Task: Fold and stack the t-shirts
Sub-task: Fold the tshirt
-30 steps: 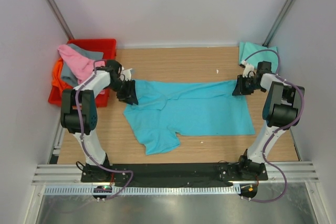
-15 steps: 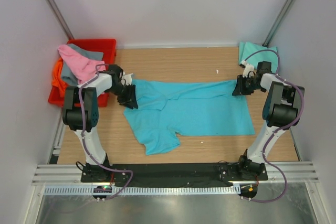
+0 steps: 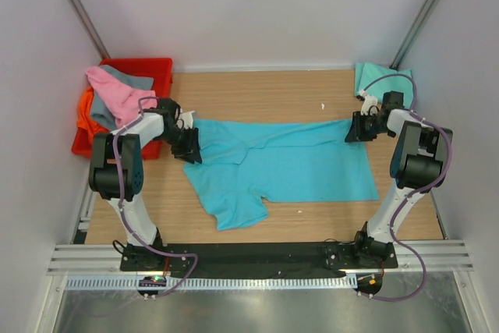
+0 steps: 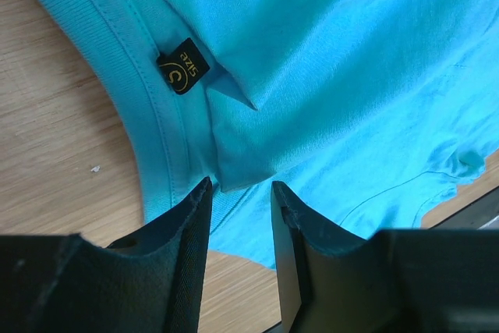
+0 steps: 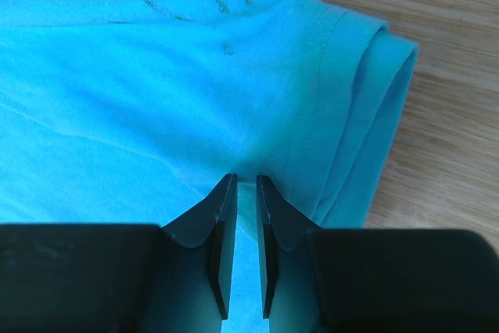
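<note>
A bright turquoise-blue t-shirt [image 3: 288, 161] lies spread across the table, with one part hanging toward the near edge. My left gripper [image 3: 189, 146] is at its left end by the collar. In the left wrist view the gripper [image 4: 240, 186] is open, its tips at a fold of the shirt [image 4: 351, 60] beside the black size label [image 4: 185, 65]. My right gripper [image 3: 352, 129] is at the shirt's right far corner. In the right wrist view it [image 5: 245, 179] is shut on the shirt [image 5: 156, 83] near a folded bottom hem. A paler mint-teal shirt [image 3: 374, 77] lies at the back right.
A red crate [image 3: 152, 68] stands at the back left. Pink [image 3: 113, 91], grey [image 3: 134, 80] and orange [image 3: 84, 111] shirts spill over its side. The enclosure walls stand close on both sides.
My left gripper has shifted slightly toward the near side along the shirt's left edge. The right arm and the shirt have barely moved.
</note>
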Robot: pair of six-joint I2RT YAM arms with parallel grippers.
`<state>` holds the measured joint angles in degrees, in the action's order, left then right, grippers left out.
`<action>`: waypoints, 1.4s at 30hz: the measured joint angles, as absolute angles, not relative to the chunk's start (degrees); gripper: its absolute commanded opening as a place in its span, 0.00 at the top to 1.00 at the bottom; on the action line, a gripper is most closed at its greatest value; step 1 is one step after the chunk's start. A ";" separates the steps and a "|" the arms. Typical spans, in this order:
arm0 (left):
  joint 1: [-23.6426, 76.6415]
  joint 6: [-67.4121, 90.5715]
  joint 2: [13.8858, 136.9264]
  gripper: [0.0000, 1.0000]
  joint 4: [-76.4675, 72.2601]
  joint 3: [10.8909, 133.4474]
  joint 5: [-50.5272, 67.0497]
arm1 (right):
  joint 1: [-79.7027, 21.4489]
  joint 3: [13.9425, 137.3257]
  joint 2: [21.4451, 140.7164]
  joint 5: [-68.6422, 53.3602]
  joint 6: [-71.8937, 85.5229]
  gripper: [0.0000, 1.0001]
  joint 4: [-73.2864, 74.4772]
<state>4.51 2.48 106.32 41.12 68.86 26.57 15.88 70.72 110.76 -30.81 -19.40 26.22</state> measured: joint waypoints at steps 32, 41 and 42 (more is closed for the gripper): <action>4.47 1.89 107.77 1.00 44.14 71.26 29.95 | 15.92 70.72 110.78 -30.87 -19.40 0.77 26.22; 4.47 1.02 106.24 1.00 49.21 73.14 33.26 | 16.14 70.72 110.89 -31.33 -19.40 0.78 26.22; 4.47 1.02 106.24 1.00 49.69 73.14 33.61 | 16.14 70.72 110.89 -31.33 -19.40 0.77 26.22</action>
